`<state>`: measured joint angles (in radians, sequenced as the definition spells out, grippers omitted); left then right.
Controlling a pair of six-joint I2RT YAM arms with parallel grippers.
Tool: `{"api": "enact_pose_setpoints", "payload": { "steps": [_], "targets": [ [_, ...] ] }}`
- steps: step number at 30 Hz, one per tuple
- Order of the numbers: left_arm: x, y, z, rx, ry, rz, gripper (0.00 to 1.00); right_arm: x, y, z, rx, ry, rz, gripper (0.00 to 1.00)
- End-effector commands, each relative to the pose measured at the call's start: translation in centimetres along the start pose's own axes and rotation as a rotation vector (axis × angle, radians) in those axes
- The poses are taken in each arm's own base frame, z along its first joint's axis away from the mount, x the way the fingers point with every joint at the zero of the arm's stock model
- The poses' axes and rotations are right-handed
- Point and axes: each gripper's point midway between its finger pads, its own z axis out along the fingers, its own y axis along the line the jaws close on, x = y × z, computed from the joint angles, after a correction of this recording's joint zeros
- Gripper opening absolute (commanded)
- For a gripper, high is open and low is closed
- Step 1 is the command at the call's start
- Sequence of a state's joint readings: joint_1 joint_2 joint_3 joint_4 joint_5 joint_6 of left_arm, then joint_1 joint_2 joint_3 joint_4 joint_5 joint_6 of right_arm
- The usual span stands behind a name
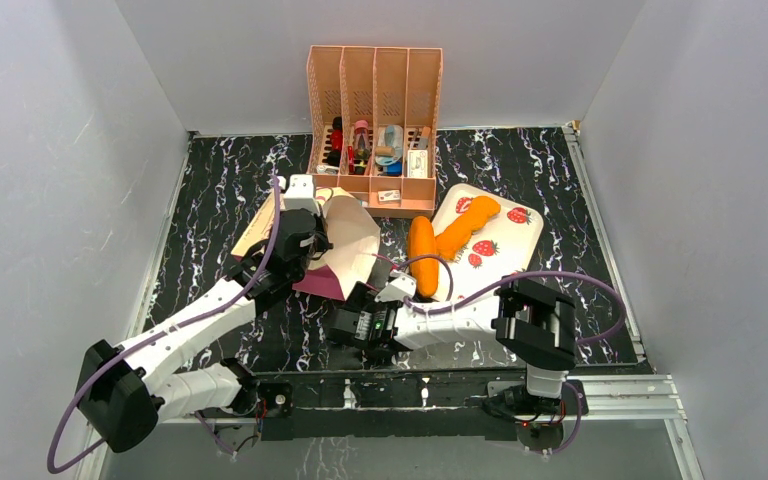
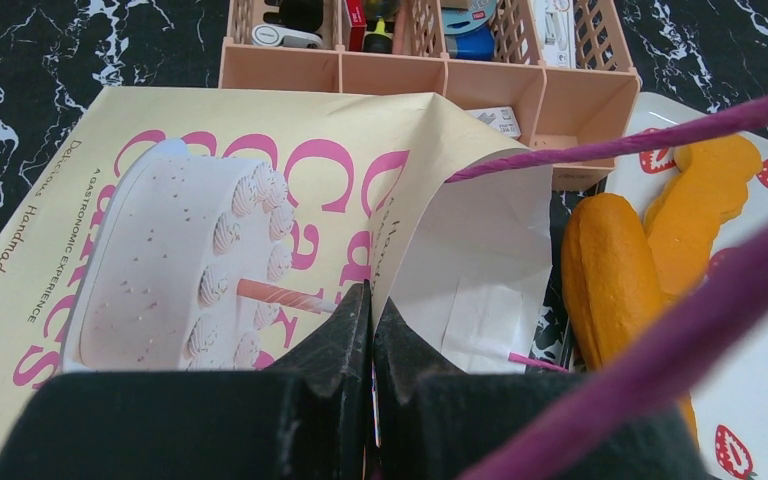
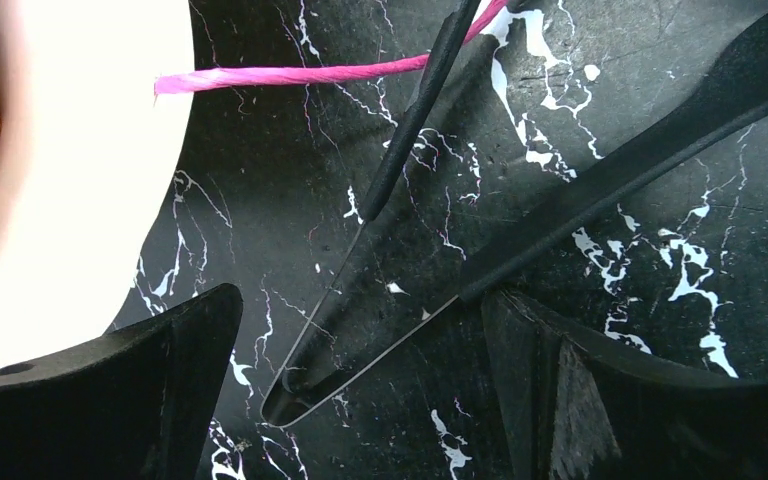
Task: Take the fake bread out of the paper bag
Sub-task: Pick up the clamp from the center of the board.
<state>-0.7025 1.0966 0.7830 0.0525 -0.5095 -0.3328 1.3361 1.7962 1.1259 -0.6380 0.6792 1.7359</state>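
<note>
The cream paper bag point(image 1: 348, 243) lies on its side on the black marble table, mouth toward the tray. In the left wrist view, the bag point(image 2: 160, 230) shows a cake print and pink lettering. My left gripper point(image 1: 312, 245) point(image 2: 372, 310) is shut on the bag's paper edge. Two glossy orange loaves point(image 1: 422, 255) point(image 1: 465, 228) lie on the strawberry-printed tray point(image 1: 515, 240); they also show in the left wrist view point(image 2: 610, 280) point(image 2: 695, 200). My right gripper point(image 1: 345, 325) point(image 3: 360, 400) is open and empty, low over the table near the bag's magenta band. A pink cord handle point(image 3: 290, 75) lies ahead of it.
The peach slotted organiser point(image 1: 375, 85) point(image 2: 430, 75) with small items stands at the back. Black tongs point(image 3: 440, 270) lie on the table between my right fingers. A purple-pink cord handle crosses the left wrist view. Grey walls close in the table on three sides.
</note>
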Motion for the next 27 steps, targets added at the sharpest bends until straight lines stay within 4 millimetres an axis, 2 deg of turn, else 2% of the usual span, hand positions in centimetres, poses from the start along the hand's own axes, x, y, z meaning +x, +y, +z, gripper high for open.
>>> {"api": "enact_pose_setpoints", "payload": {
  "steps": [1,8,13,16,19,24,27],
  "targets": [
    [-1.5,-0.2,-0.7,0.027,-0.048,-0.029,0.00,-0.5,1.4,-0.4,-0.031,-0.022,0.053,0.89],
    [-1.2,-0.2,-0.6,0.025,-0.042,-0.030,0.00,-0.4,0.8,1.3,-0.004,-0.011,0.030,0.78],
    [-1.0,-0.1,-0.5,0.020,-0.041,-0.031,0.00,-0.7,-0.7,2.2,0.025,-0.001,0.012,0.57],
    [-0.8,-0.1,-0.4,0.018,-0.036,-0.029,0.00,-0.8,-1.5,2.4,0.029,0.009,0.014,0.41],
    [-0.6,-0.1,-0.3,0.018,-0.031,-0.032,0.00,-1.1,-2.1,2.2,0.033,0.009,0.010,0.37],
    [-0.5,-0.3,-0.2,0.020,-0.025,-0.031,0.00,-0.9,-2.7,1.7,0.025,0.034,-0.026,0.23],
    [-0.7,-0.2,-0.3,0.018,-0.028,-0.029,0.00,-0.8,-2.6,0.5,-0.008,0.051,-0.046,0.18]
  ]
}}
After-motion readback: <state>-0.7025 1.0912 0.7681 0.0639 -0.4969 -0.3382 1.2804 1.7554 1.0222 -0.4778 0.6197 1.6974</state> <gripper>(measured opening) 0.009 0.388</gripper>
